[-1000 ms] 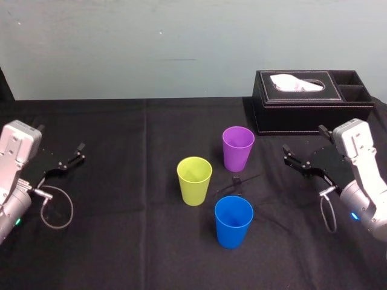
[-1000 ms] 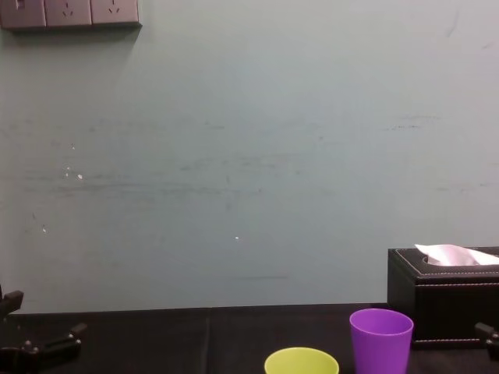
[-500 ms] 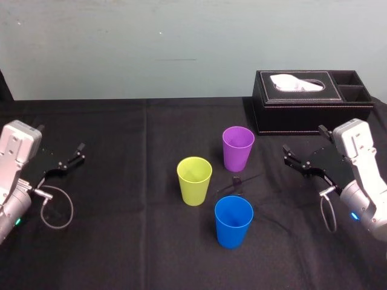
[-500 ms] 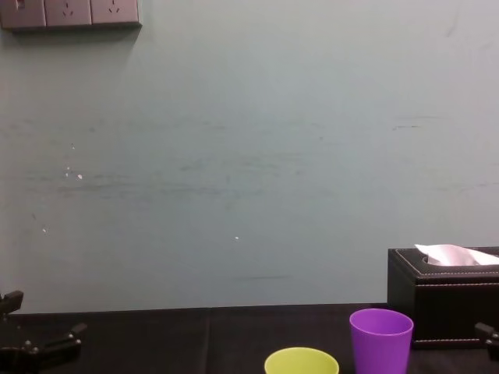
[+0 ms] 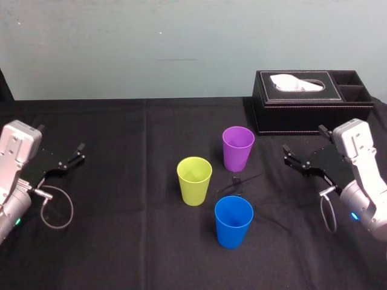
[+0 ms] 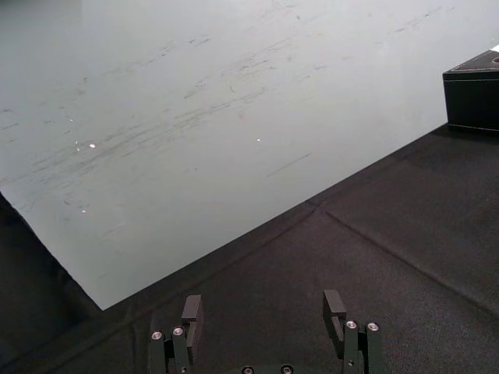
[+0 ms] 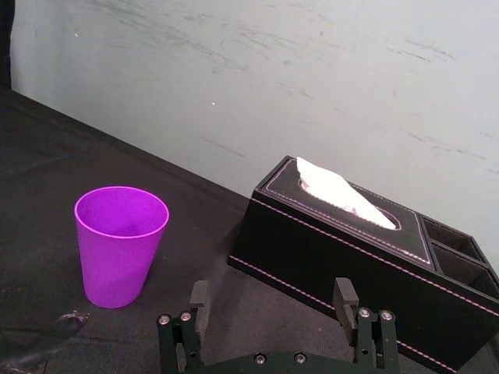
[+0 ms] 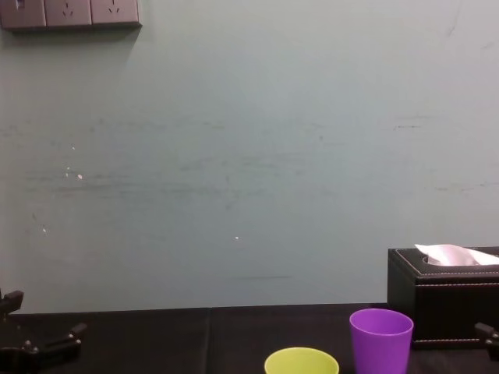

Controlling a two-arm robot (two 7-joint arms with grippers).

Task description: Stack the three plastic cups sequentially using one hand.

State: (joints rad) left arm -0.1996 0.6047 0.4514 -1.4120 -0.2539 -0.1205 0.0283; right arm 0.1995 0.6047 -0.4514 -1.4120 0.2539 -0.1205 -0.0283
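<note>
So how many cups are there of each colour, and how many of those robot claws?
Purple cup: 1
Yellow-green cup: 1
Blue cup: 1
Grippers: 2, the left gripper and the right gripper, both open and holding nothing
Total: 5 things, 3 cups and 2 grippers

Purple cup [image 5: 237,147], yellow-green cup [image 5: 194,180], blue cup [image 5: 233,220], black tablecloth [image 5: 121,181], black tissue box [image 5: 314,118]

Bare tablecloth [image 5: 121,199] spreads left of the yellow-green cup [image 5: 194,180]; the tissue box [image 5: 311,101] stands near the purple cup [image 5: 237,147], behind-right.
</note>
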